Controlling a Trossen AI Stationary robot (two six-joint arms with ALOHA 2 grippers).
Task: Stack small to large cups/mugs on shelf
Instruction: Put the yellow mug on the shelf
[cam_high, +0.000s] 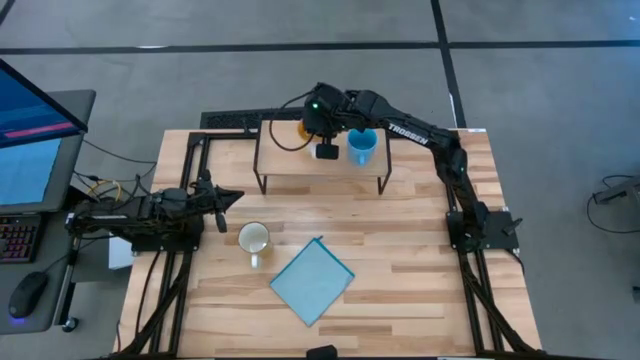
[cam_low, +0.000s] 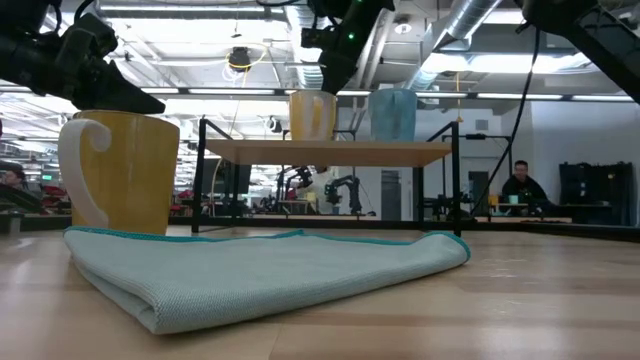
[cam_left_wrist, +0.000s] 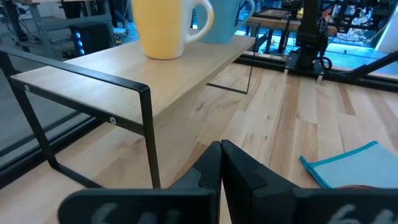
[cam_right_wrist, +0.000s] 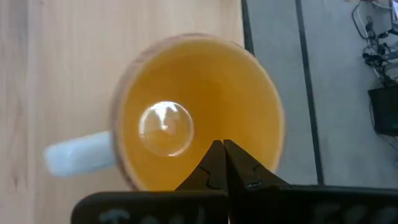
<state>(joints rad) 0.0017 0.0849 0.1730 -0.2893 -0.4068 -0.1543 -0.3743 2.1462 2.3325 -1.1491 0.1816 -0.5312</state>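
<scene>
High view: the shelf (cam_high: 322, 160) stands at the far side of the counter (cam_high: 420, 270). The orange mug (cam_high: 302, 131) and the blue mug (cam_high: 362, 146) sit on it, apart. The right pincer (cam_high: 324, 150) hangs over the shelf between them, just beside the orange mug. "TROSSEN" reads in white on the right forearm. The yellow mug (cam_high: 254, 239) stands on the counter near a blue cloth (cam_high: 313, 280). The left pincer (cam_high: 228, 198) waits near the counter's left edge, its tips together.

Low view: the yellow mug (cam_low: 118, 170) is up close, behind the folded cloth (cam_low: 260, 270). Both mugs on the shelf (cam_low: 325, 152) stand upright. A person sits in the room far behind.

Left wrist view: fingers (cam_left_wrist: 208, 171) pressed shut, pointing at the shelf leg (cam_left_wrist: 146, 134).

Right wrist view: looking straight down into the orange mug (cam_right_wrist: 199, 112), white handle (cam_right_wrist: 78, 152) to one side; fingers (cam_right_wrist: 211, 165) closed together over the rim, holding nothing.

Risk, as I judge it: descending with the pincer shut would strike the rim and tip or shove the mug. It stands near the shelf's edge, so a nudge could drop it off.
</scene>
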